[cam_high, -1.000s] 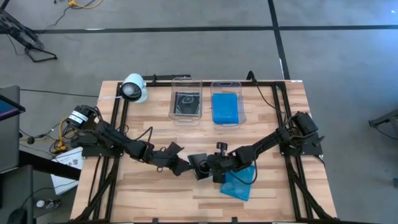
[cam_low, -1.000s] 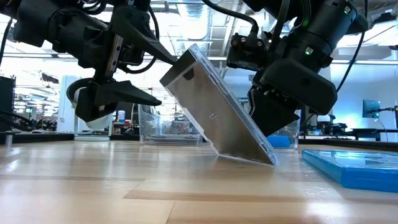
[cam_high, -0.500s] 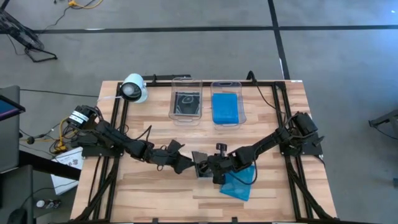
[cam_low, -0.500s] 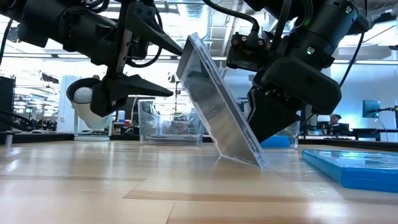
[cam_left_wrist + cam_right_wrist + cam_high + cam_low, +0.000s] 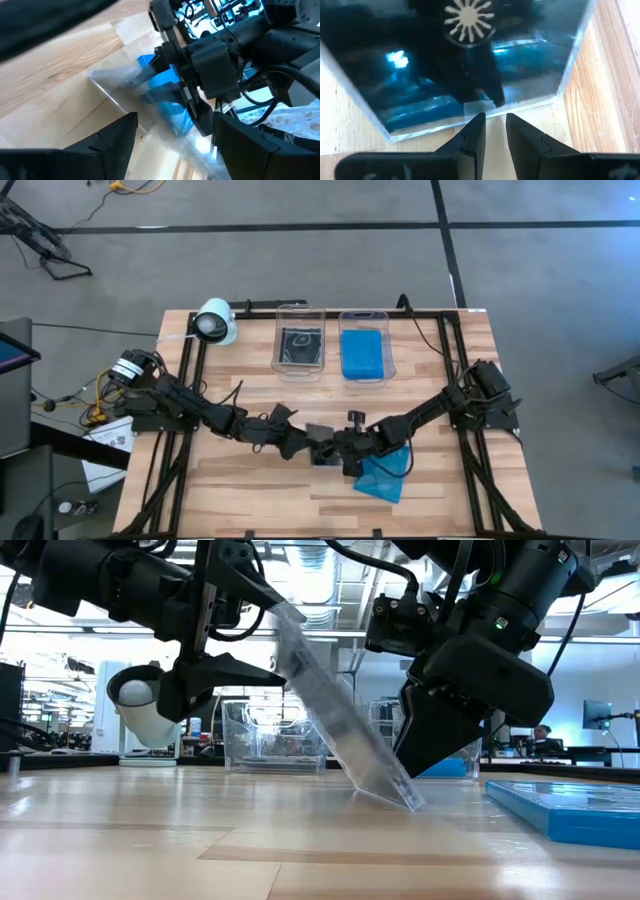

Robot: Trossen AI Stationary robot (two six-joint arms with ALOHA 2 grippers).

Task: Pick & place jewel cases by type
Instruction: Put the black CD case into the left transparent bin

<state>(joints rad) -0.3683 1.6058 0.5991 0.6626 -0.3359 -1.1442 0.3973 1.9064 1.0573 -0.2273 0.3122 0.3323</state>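
Premises: robotics laboratory. Evidence: wooden workbench on a taped concrete floor; monitors, benches and ceiling lighting at twelve o'clock.

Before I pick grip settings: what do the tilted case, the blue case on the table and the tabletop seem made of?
Tilted case: clear, glossy hard plastic, probably; the room shows through it.
Blue case: translucent blue plastic, apparently, with a shiny top.
Tabletop: wood planks, visible grain and seams, smooth with a slight sheen.

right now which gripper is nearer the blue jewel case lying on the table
Right. The right gripper sits beside the blue jewel case; the left gripper is farther off, beyond the tilted clear case.
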